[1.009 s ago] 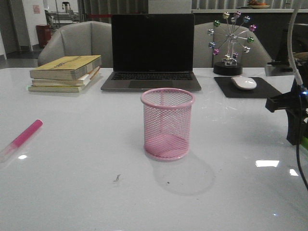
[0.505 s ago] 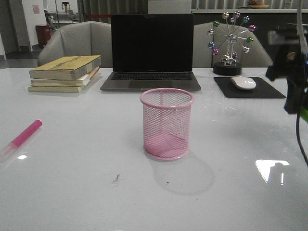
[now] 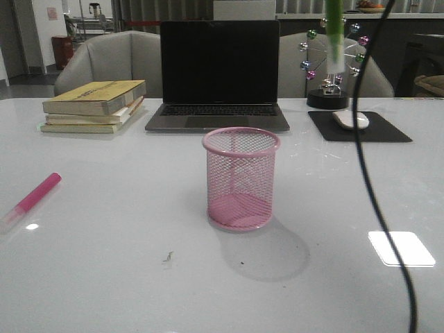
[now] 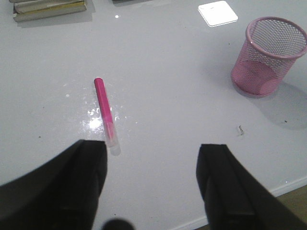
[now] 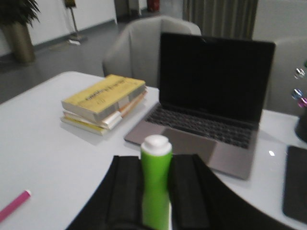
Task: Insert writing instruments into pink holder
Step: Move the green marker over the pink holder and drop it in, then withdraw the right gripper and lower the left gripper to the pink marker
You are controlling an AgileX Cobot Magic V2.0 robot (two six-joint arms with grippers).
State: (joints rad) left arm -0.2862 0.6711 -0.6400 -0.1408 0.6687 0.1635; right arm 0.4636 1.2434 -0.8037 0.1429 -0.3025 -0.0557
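Right tool [image 5: 156,201] pinching green marker [image 5: 156,182] upright, probably raised high, left tool [image 4: 151,184] spread above bench [image 3: 104,277], pink marker [image 4: 104,115] lying flat, pink holder [image 3: 241,177] standing empty

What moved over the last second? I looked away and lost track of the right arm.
The right gripper, shut on the green marker, rose from the table's right edge and swung left; the front view now shows only the marker's tip at the top. The pink holder and pink marker stayed put.
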